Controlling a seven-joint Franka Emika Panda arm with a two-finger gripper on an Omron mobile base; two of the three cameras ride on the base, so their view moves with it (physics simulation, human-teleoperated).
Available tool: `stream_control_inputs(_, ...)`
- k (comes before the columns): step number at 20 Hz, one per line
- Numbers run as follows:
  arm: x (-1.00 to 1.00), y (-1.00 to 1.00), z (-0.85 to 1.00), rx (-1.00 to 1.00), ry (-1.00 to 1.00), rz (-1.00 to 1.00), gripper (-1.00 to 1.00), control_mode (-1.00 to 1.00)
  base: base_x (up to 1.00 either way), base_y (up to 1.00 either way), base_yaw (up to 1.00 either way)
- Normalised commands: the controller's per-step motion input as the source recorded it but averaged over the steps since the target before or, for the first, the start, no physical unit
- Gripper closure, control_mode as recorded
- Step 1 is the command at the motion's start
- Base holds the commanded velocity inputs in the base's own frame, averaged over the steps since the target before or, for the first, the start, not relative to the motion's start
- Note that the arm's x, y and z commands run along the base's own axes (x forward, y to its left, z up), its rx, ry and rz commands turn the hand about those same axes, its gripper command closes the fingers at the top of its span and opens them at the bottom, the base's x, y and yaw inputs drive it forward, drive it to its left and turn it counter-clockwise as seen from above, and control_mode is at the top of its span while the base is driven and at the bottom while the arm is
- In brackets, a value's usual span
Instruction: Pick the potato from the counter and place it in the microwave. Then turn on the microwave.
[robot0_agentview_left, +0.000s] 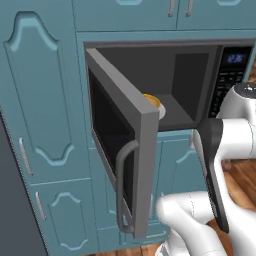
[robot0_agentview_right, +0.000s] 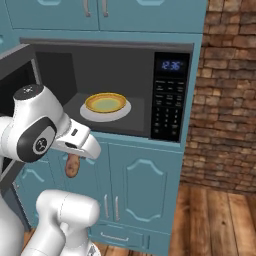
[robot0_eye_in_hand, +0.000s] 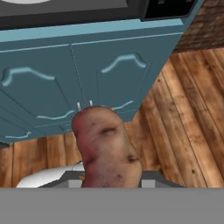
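Hand view: blotchy tan-brown potato, dark spots, clamped by the fingers.

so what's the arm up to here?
The arm's claw is shut on the potato, which hangs below the hand in front of the teal lower cabinets, beneath the microwave opening. The microwave door stands wide open, and a yellow dish on a white plate sits inside. The potato is not yet in the microwave.
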Motion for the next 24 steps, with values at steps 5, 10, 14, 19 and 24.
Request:
stream_control_inputs(5, 0.00, 0.00, 0.00, 0.00, 0.00, 0.00, 1.00, 1.00, 0.31, 0.05, 0.00)
stream_control_inputs(10, 0.00, 0.00, 0.00, 0.00, 0.00, 0.00, 1.00, 1.00, 0.31, 0.04, 0.00)
stream_control_inputs(14, 0.00, 0.00, 0.00, 0.00, 0.00, 0.00, 1.00, 1.00, 0.29, 0.04, 0.00)
stream_control_inputs(19, 0.00, 0.00, 0.00, 0.00, 0.00, 0.00, 1.00, 1.00, 0.20, 0.03, 0.00)
stream_control_inputs(24, 0.00, 0.00, 0.00, 0.00, 0.00, 0.00, 1.00, 1.00, 0.00, 0.00, 0.00)
